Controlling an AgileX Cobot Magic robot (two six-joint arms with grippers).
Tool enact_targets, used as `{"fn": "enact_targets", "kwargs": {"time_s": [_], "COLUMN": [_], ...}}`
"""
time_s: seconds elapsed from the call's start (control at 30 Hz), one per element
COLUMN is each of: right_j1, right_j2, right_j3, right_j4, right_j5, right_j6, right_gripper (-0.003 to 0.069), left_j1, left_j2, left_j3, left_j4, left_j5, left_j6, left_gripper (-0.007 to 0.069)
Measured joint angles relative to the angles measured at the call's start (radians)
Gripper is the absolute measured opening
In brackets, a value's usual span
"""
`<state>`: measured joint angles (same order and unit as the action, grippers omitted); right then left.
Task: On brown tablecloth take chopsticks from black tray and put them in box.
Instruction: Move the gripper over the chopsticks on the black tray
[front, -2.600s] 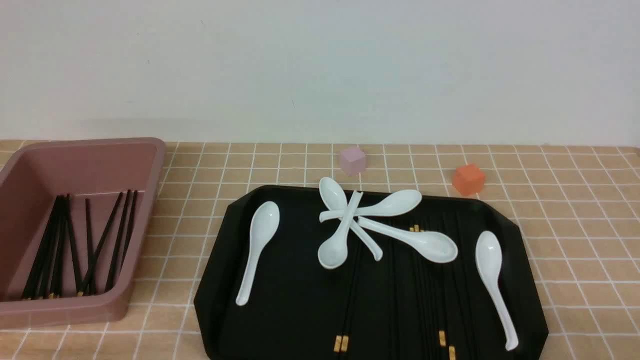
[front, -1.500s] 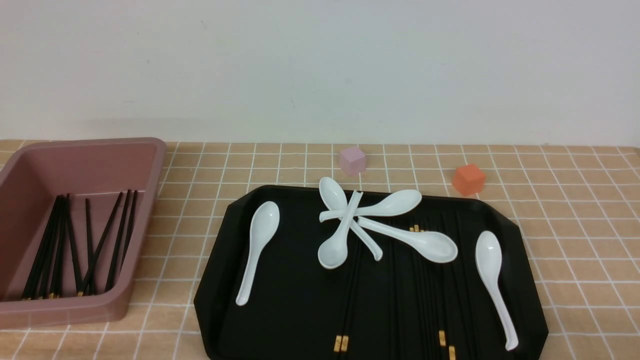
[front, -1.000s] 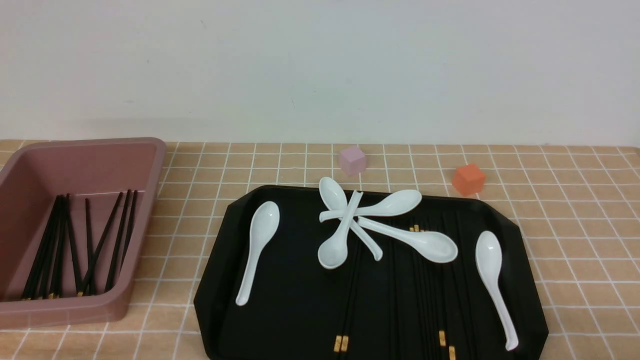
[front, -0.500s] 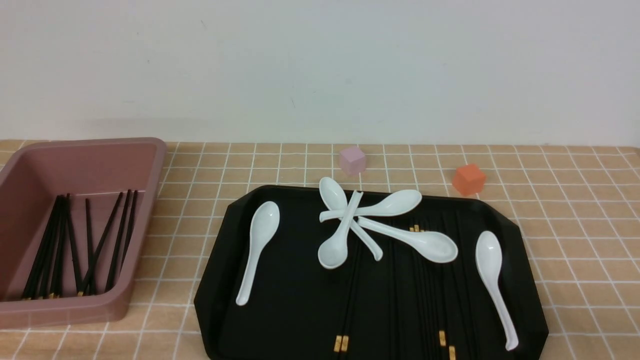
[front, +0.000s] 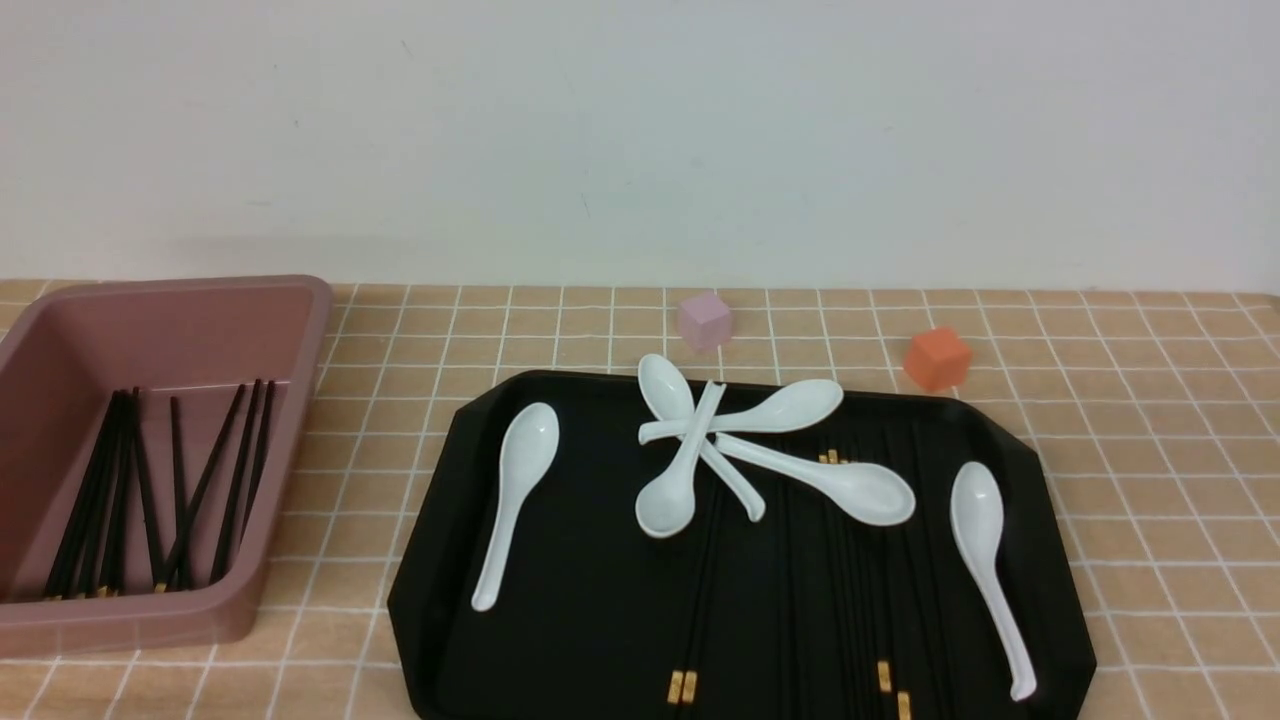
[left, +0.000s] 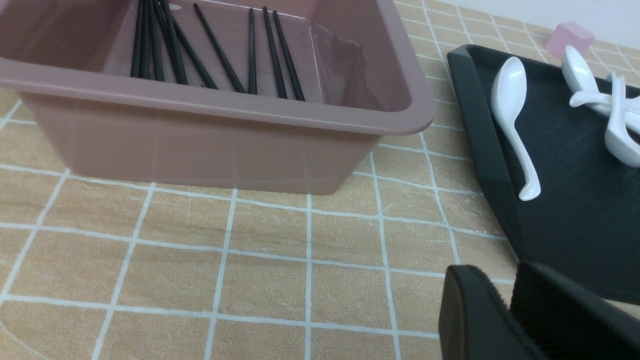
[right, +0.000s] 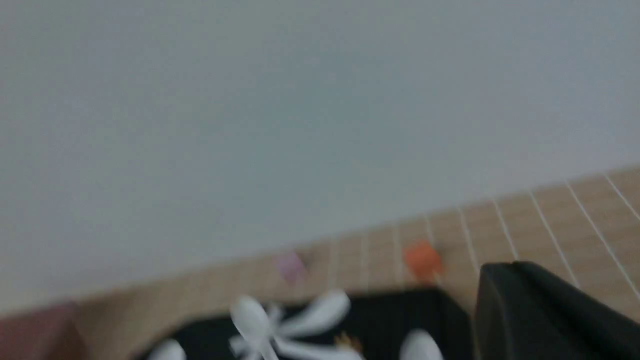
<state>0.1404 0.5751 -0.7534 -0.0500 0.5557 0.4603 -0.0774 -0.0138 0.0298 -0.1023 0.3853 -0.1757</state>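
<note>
We think we are part way through the job, in between two trips. A bunch of chopsticks (front: 150, 490) already lies in the box (front: 300, 330), which sits on the brown tablecloth (front: 1150, 420) on our left side. More chopsticks lie on the black tray (front: 440, 560), in its near half and mostly toward the right. They are black on black and hard to see, but their little gold bands (front: 680, 687) give them away. Some of them run under the white spoons (front: 860, 490). No arm shows in the front view. In the left wrist view, the left gripper (left: 505, 280) is low over the cloth, near the tray's left edge and not far from the box. Its two fingers are a little apart with nothing between them. The right wrist view is blurry and shows only one dark part of the right gripper (right: 540, 310), so we cannot tell if it is open or closed, or if it has anything. Next, we think a gripper must open up and go to the tray. It should come down on a stick where no spoon is on top. The sticks are thin and lie flat, so the pinch must be low and neat. Then the stick goes up, over to the left, and into the box.
</note>
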Motion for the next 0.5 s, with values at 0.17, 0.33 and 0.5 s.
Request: {"fn": "enact_targets", "kwargs": {"time_s": [0.17,0.33,0.5], "right_j1": [0.008,0.163,0.449], "right_j2": [0.372,0.641,0.908], "right_j3": [-0.165,-0.193,-0.303], "right_j4": [0.251,0.56,0.481], "right_j5": [0.391,0.417,0.32], "right_j6": [-0.264,-0.452,-0.277], "right_gripper": [0.0,0.0038,0.0057], "left_j1": [0.0,0.0,0.0], "left_j2": [0.0,0.0,0.0], "left_j3": [0.0,0.0,0.0], "left_j4": [0.0,0.0,0.0], "left_j5": [0.0,0.0,0.0], "left_j6": [0.0,0.0,0.0], "left_gripper": [0.0142,0.0142,0.0143]}}
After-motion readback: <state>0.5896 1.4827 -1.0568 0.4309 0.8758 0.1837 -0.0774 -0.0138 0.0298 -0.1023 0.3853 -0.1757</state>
